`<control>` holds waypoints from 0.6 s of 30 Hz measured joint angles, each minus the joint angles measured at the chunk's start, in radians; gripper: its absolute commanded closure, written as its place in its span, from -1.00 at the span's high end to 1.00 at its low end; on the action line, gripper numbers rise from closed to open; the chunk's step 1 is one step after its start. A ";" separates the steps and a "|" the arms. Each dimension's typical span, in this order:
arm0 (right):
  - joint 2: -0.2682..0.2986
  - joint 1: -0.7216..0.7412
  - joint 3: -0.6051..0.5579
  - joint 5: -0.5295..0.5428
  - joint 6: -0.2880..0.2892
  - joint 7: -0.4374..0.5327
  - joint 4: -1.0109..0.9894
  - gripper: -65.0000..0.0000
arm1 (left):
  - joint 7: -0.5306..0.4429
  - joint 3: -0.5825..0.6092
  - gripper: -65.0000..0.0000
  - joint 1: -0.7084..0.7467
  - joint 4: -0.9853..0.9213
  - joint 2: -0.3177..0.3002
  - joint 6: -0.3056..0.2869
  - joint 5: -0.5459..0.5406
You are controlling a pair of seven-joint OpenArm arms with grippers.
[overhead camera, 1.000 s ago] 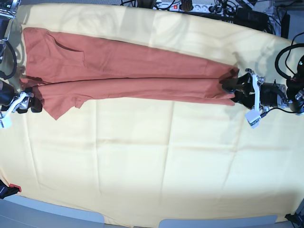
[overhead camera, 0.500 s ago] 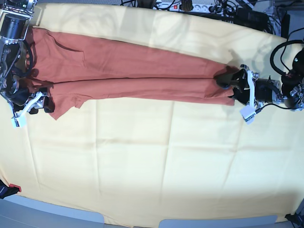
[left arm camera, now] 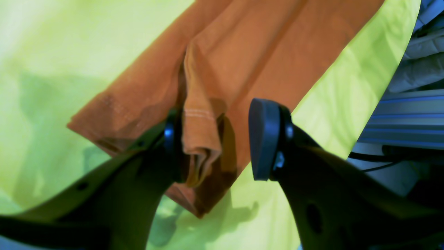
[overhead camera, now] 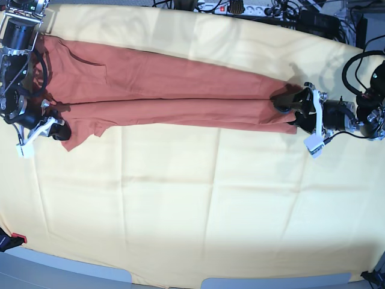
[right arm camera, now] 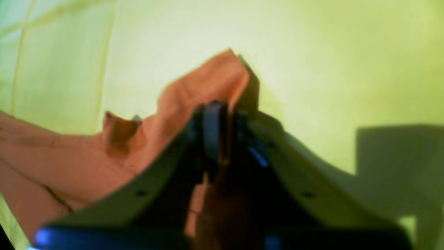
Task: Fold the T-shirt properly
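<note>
1. At far left of the base view, right tool (overhead camera: 53,128) closed on the lower left corner of the T-shirt (overhead camera: 162,90); pinched between the pads in the right wrist view (right arm camera: 222,139), a peak of orange fabric (right arm camera: 208,86) standing up past the fingertips.
2. Across the upper half of the base view, T-shirt stretched out as a long, narrow rust-orange band, folded lengthwise with a seam-like crease running along its middle, wider at the left end and tapering toward the right.
3. Beneath it, pale yellow cloth (overhead camera: 198,205) covering the bench, creased in a grid of fold lines, bare across the whole lower half of the frame.
4. At right of the base view, left tool (overhead camera: 287,111) at the shirt's narrow right end; in the left wrist view (left arm camera: 215,139), jaws standing apart, a bunched hem (left arm camera: 201,139) lying against the left pad (left arm camera: 171,146), the right pad (left arm camera: 265,139) clear of the fabric. No grip visible on this end.
5. Along the top right edge of the base view, a power strip and tangled cables (overhead camera: 283,12) beyond the cloth.
</note>
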 measured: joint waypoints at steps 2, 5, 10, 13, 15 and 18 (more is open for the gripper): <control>0.000 0.000 0.000 0.000 0.000 0.000 0.000 -1.00 | 0.000 0.000 -0.12 0.000 0.000 0.000 0.000 0.000; 0.000 0.000 0.000 0.005 0.000 0.000 -0.001 -1.00 | 0.000 0.000 -0.12 0.000 0.000 0.000 0.000 0.000; 0.000 -0.007 0.000 0.054 0.001 -0.083 0.068 -1.00 | 0.000 0.000 -0.12 0.000 0.000 0.000 0.000 0.001; 0.002 -0.033 -0.001 0.130 0.000 -0.143 0.193 -1.00 | 0.000 0.000 -0.12 0.000 0.000 0.000 0.000 0.001; 0.002 -0.076 -0.003 0.159 0.000 -0.153 0.291 -1.00 | 0.000 0.000 -0.12 0.000 0.000 0.000 0.000 0.002; 0.009 -0.168 -0.006 0.154 0.001 -0.165 0.408 -1.00 | -0.001 0.000 -0.12 0.000 0.000 0.000 0.000 0.008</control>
